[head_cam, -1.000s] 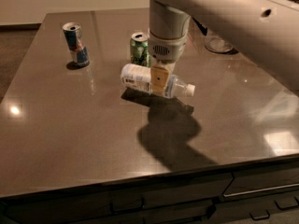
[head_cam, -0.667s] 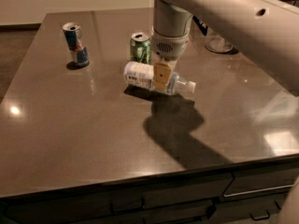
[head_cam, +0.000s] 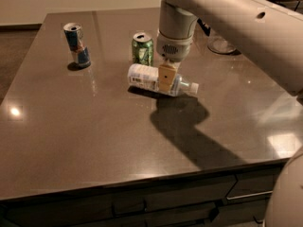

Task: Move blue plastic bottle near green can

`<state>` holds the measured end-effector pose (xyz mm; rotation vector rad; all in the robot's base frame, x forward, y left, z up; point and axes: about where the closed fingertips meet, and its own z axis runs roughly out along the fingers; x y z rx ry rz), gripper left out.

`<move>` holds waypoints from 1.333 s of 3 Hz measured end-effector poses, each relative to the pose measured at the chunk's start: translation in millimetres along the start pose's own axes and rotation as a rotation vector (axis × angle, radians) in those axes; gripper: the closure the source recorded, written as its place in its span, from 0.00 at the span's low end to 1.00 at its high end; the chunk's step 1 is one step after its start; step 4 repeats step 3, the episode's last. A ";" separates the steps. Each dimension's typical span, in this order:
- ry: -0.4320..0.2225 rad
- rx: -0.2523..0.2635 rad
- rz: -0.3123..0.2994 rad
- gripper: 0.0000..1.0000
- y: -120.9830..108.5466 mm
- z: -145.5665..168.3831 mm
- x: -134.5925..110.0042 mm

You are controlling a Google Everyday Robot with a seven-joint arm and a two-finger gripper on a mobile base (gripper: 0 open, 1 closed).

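The blue plastic bottle [head_cam: 144,78] lies on its side, white cap pointing right, at or just above the dark table [head_cam: 94,141]. My gripper [head_cam: 165,82] comes down from above and is opening across the bottle's middle; one tan finger [head_cam: 165,74] shows in front of it. The green can [head_cam: 143,49] stands upright just behind the bottle's left end, a small gap away.
A slim blue, red and silver can [head_cam: 77,44] stands at the back left. A clear glass vessel [head_cam: 220,44] sits at the back right behind my arm. The arm's shadow falls on the table in front of the bottle. Drawers run below the front edge.
The gripper and the bottle have shifted together slightly to the right. The cans have not moved.
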<state>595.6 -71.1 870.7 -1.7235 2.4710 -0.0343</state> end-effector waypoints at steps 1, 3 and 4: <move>-0.008 0.006 0.000 0.12 -1.6 1.2 -2.6; -0.014 0.011 -0.001 0.00 -2.9 2.6 -4.7; -0.014 0.011 -0.001 0.00 -2.9 2.6 -4.7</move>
